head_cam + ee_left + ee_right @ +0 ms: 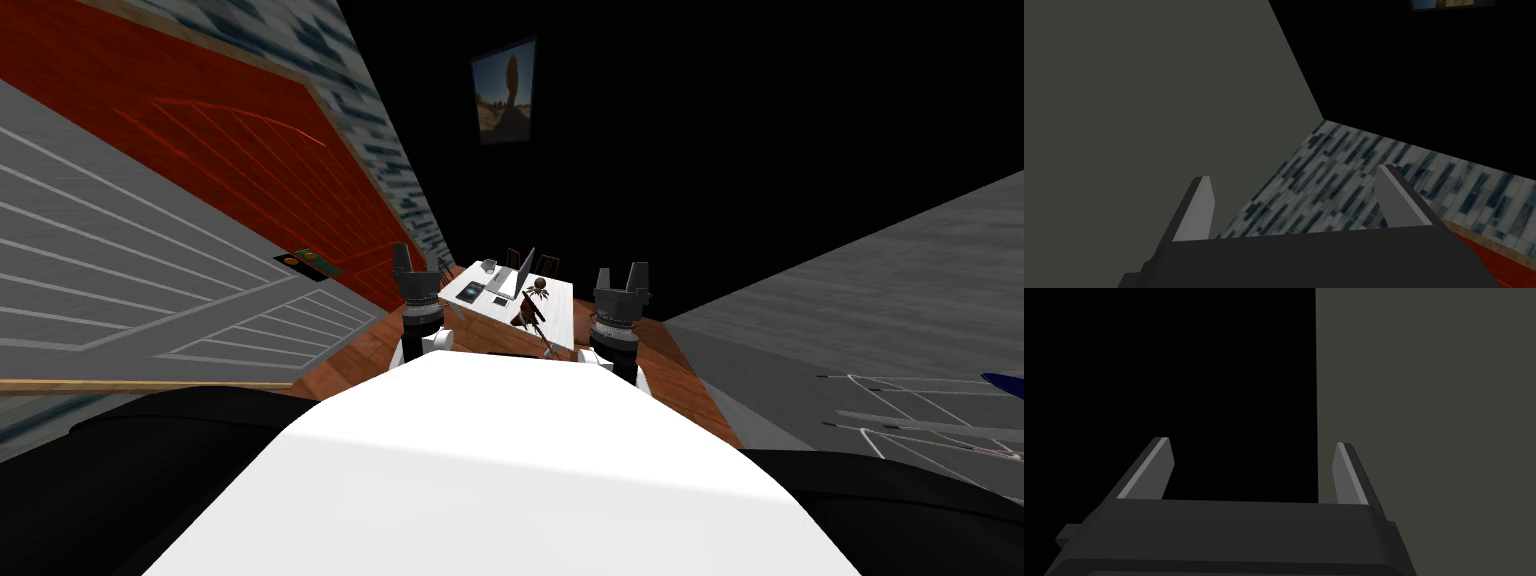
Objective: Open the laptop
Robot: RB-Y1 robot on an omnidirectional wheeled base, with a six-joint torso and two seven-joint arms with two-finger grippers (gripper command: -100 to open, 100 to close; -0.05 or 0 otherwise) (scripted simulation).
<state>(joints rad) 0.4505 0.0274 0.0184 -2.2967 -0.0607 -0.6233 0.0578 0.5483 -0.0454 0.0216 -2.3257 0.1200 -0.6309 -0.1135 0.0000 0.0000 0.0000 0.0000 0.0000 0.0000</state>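
Left of the middle in the head view, the left tool (420,262) is held up and points away from me. In the frame it is just beside the left edge of the white surface (560,312). Its two fingers (1201,210) stand wide apart with nothing between them, so it is let go.

On the surface, in the middle of the frame, sits the laptop (512,278). Its lid looks lifted, with a dark screen standing over a grey base, but it is too small to be sure. A flat dark thing (470,293) lies below and left of it. A small brown thing (535,300) stands below and right of it. I cannot tell what those two are.

Right of the surface, the right tool (621,272) is held up the same way, about level with the left one. Its fingers (1151,475) are spread wide too and hold nothing. Both tools are apart from the laptop.
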